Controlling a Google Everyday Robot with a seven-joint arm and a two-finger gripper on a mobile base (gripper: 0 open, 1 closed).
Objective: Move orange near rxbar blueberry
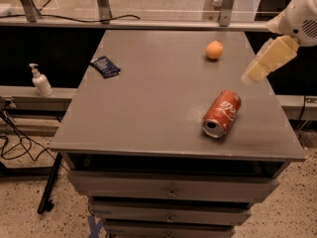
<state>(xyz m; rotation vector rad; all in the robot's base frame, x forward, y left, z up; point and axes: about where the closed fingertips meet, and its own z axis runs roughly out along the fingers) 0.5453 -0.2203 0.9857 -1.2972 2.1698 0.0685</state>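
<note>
The orange [214, 49] sits on the grey table top [158, 103] toward the far right. The rxbar blueberry [105, 66], a flat dark navy wrapper, lies near the far left edge of the table. My gripper [267, 61], a pale cream shape on the white arm, hangs above the table's right edge, to the right of the orange and apart from it. It holds nothing that I can see.
A red soda can [222, 113] lies on its side at the front right of the table. A white pump bottle [40, 81] stands on a ledge left of the table. Drawers sit below the top. A metal rail runs behind.
</note>
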